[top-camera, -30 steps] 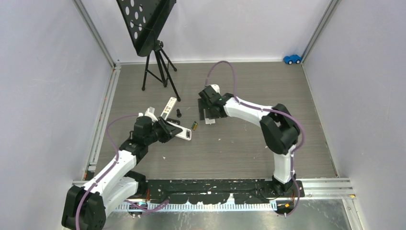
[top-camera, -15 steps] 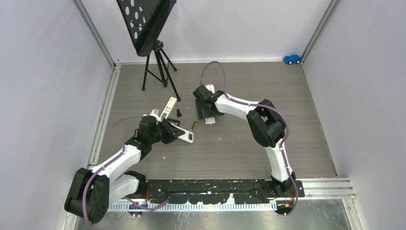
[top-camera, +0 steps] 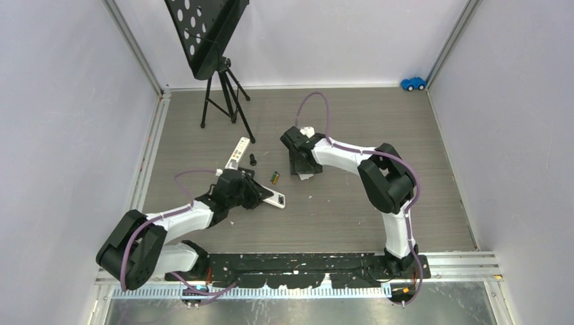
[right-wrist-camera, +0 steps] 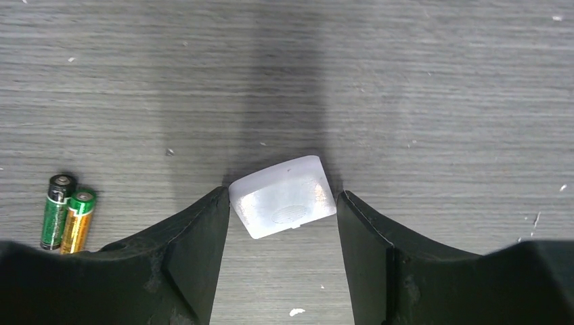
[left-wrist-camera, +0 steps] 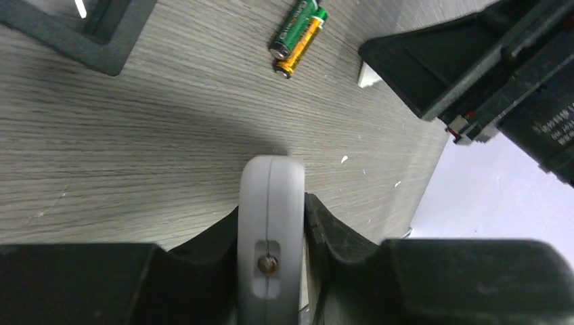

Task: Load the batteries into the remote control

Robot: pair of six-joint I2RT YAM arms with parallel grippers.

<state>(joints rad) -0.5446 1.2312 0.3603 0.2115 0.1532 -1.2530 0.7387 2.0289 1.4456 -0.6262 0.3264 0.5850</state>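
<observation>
Two batteries, green and yellow wrapped, lie side by side and touching on the grey wood-grain table, near its middle, btwn the two arms. Neither is in the remote control yet.

L arm reaches in from the near left. L jaws are clamped on the white remote control, held on edge w/ one end pointing toward the batteries. Its battery bay shows as a dark slot near the far end in the top view.

R arm reaches across from the right. R jaws stand apart, low over the table, one on each side of a small white battery cover lying flat. Both sit v. close to the cover's edges; can't tell if they pinch it. The batteries lie near the cover, to its left in the R wrist view. A second white remote-like bar lies farther back.

Step in hand, as judged: dealing w/ the loose cover; loading itself not begun. Next move prob. calls for R jaws to close on the cover. Taking one cell later is awkward since the pair touch, so it needs a narrow pinch across a single cell. L arm would need to keep the remote control's open bay facing up, and hold it steady.
</observation>
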